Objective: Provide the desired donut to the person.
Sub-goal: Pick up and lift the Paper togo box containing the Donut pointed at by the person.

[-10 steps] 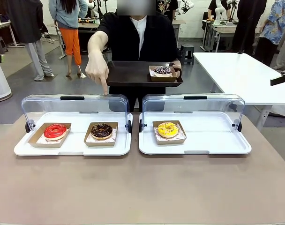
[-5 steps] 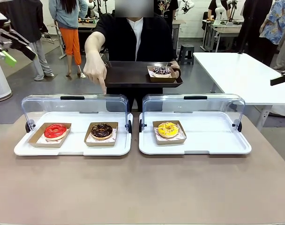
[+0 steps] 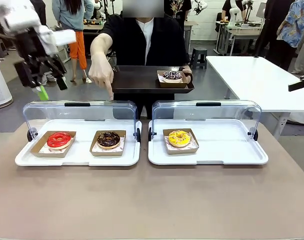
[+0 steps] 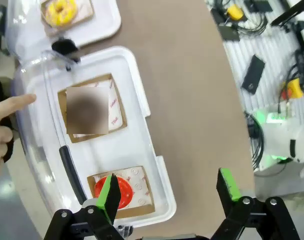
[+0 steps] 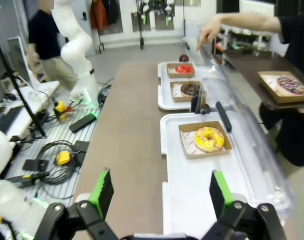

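Observation:
The person (image 3: 144, 35) in black points an index finger (image 3: 110, 93) down at the raised lid just behind the chocolate donut (image 3: 108, 139). That donut sits in a cardboard box beside a red donut (image 3: 58, 139) on the left white tray (image 3: 77, 159). A yellow donut (image 3: 179, 138) lies on the right tray (image 3: 227, 155). My left gripper (image 3: 52, 86) hangs open above the left tray's far left corner, nothing between its fingers. From its wrist, the left gripper (image 4: 169, 192) looks down on the red donut (image 4: 123, 189) and the pointing finger (image 4: 14, 105). My right gripper (image 5: 161, 192) is open and empty, short of the yellow donut (image 5: 208, 138).
The person's other hand holds a dark tray (image 3: 137, 80) carrying a sprinkled donut (image 3: 173, 75). Clear lids (image 3: 79, 114) stand raised at the far side of both white trays. A white table (image 3: 257, 75) stands at the right. The near half of the brown tabletop (image 3: 152, 200) is bare.
My left arm has swung in from the upper left and come down and rightward toward the left tray's lid. The person's pointing hand has stayed in place.

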`<state>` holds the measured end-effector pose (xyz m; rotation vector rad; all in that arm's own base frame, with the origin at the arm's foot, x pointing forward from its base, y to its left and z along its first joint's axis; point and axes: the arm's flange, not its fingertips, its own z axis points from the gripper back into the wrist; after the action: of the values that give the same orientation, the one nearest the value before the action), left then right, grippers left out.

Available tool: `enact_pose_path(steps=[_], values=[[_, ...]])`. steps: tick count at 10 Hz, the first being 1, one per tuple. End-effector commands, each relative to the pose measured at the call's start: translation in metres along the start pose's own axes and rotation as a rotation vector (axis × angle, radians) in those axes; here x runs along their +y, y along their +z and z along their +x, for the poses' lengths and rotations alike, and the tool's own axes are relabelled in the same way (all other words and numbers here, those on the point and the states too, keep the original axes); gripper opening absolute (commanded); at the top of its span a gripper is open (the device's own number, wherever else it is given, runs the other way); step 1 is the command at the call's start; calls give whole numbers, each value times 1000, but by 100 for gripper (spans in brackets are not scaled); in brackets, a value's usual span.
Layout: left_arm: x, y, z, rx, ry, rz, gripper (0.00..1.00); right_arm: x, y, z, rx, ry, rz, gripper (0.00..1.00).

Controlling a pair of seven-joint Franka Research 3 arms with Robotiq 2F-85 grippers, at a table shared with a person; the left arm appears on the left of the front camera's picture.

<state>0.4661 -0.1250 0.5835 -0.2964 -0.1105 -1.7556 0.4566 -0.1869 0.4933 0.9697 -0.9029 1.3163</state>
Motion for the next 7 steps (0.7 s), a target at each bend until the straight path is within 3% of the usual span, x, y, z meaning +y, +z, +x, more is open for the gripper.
enact_pose_path(steps=[1,2,5,7], values=[[14,-34,12,140,40,44,100,-1,0,0,1,0,-6,100],[19,-52,23,191,28,54,100,-1,0,0,1,0,-6,100],[28,-91,52,220,16,75,100,-1,0,0,1,0,-6,100],[29,-90,50,224,14,55,100,-1,0,0,1,0,-6,100]])
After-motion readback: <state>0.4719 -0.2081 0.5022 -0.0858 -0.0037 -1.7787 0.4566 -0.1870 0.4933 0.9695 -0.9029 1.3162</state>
